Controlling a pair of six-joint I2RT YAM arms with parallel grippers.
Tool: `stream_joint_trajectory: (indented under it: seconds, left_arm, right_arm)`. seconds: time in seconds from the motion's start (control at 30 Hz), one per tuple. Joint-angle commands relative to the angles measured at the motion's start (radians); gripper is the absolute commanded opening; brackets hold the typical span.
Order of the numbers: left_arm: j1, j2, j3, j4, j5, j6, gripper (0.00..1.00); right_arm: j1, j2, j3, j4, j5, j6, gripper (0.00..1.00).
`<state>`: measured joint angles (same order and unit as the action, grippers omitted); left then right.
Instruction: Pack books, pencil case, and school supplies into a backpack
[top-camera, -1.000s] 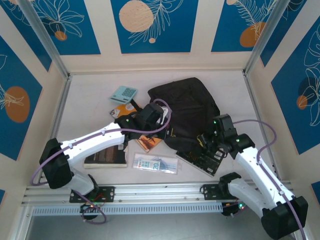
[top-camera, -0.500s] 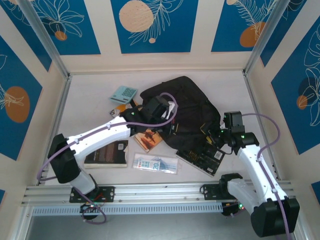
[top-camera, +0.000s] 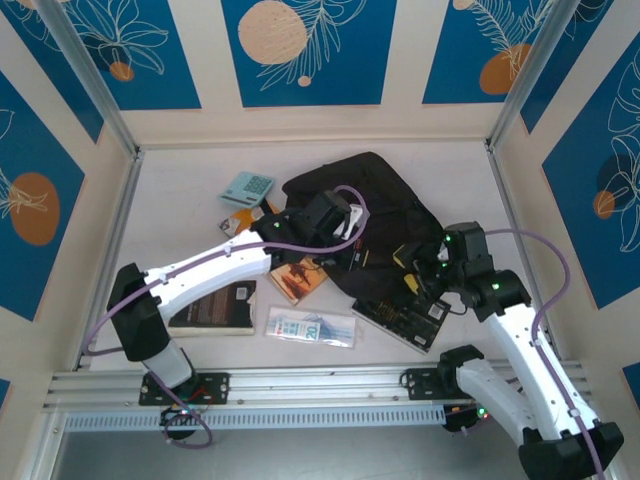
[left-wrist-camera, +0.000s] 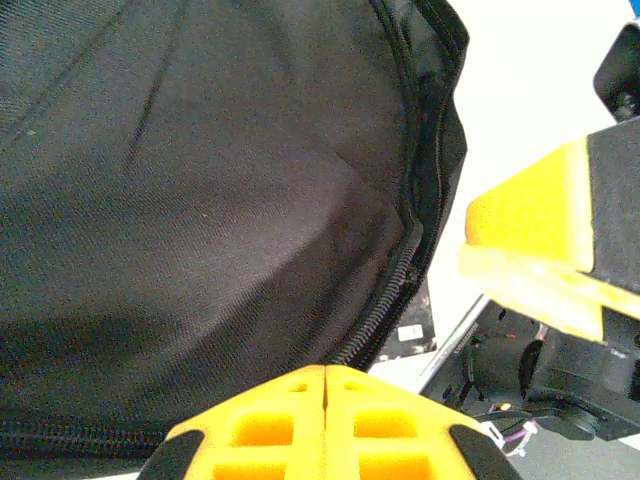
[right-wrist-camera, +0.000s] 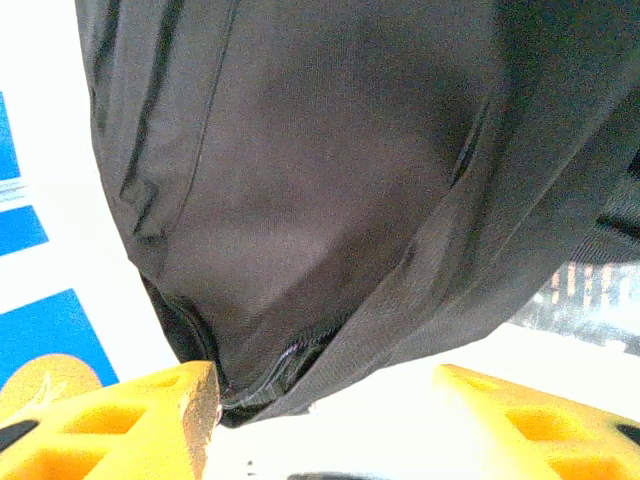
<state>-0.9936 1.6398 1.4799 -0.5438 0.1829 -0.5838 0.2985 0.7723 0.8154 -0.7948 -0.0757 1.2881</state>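
Two tools meet at the black backpack (top-camera: 385, 200). The left tool (left-wrist-camera: 325, 385) is clamped shut on the bag's zipper edge, with dark fabric stretching away above its tips. The right tool (right-wrist-camera: 325, 388) stands roughly half open and holds nothing; the backpack's lower corner hangs just ahead of its spread fingers. A dark patterned book (top-camera: 405, 318) lies on the surface (top-camera: 190, 230) just beside that tool.

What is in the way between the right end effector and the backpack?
Nothing I can see. The open right end effector sits right at the backpack, at its near edge, with fabric straight ahead. The dark patterned book lies off to one side, not between them.
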Motion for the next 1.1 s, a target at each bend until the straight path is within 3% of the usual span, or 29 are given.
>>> stream_joint_trajectory:
  seconds: [0.0,0.13,0.37,0.47,0.9,1.07]
  left_arm:
    - [-0.021,-0.003,0.03,0.016,0.025,0.002,0.0]
    - [-0.031,-0.003,0.022,0.027,0.024,-0.006,0.0]
    - [-0.039,-0.017,0.009,0.031,0.013,-0.006,0.0]
    - [-0.039,-0.022,-0.003,0.029,0.0,-0.005,0.0]
    - [0.011,-0.063,-0.065,0.018,-0.038,0.001,0.0]
    - [0.045,-0.085,-0.081,0.004,-0.04,0.006,0.0]
  right_arm:
    - [0.099,0.024,0.008,0.016,0.057,0.177,0.58]
    - [0.191,0.075,0.016,0.06,0.102,0.224,0.58]
    - [0.224,0.14,-0.021,0.16,0.146,0.248,0.54]
    - [0.221,0.146,-0.055,0.207,0.149,0.267,0.44]
    - [0.231,0.141,-0.046,0.108,0.208,0.233,0.0]
    - [0.232,0.144,-0.054,0.091,0.212,0.224,0.0]
